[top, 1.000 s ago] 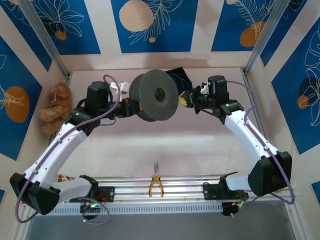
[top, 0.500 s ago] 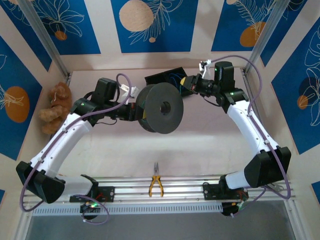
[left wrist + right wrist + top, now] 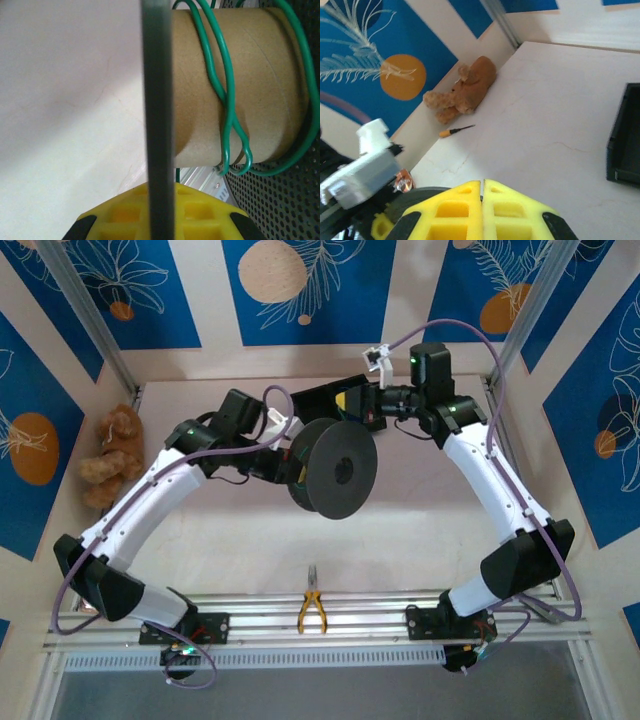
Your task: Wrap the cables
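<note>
My left gripper (image 3: 160, 196) is shut on the thin dark flange (image 3: 157, 100) of a black spool (image 3: 335, 468), which hangs above the table's middle. The yellow pads sit on either side of the flange. Green cable (image 3: 226, 95) loops loosely a few turns around the spool's cardboard core (image 3: 265, 85); a further strand (image 3: 305, 75) curves past its right end. My right gripper (image 3: 362, 405) is behind the spool, by a black box (image 3: 325, 400). In the right wrist view its yellow pads (image 3: 482, 189) meet, and I see nothing between them. The spool's dark rim (image 3: 420, 196) lies just below-left of them.
A brown teddy bear (image 3: 112, 455) lies against the left wall, with a small orange-handled screwdriver (image 3: 456, 131) close by. Yellow-handled pliers (image 3: 312, 612) rest on the front rail. The black box (image 3: 625, 135) stands at the back of the table.
The left arm has carried the spool to the right and nearer the front. The right gripper has swung back and left, ending by the black box.
</note>
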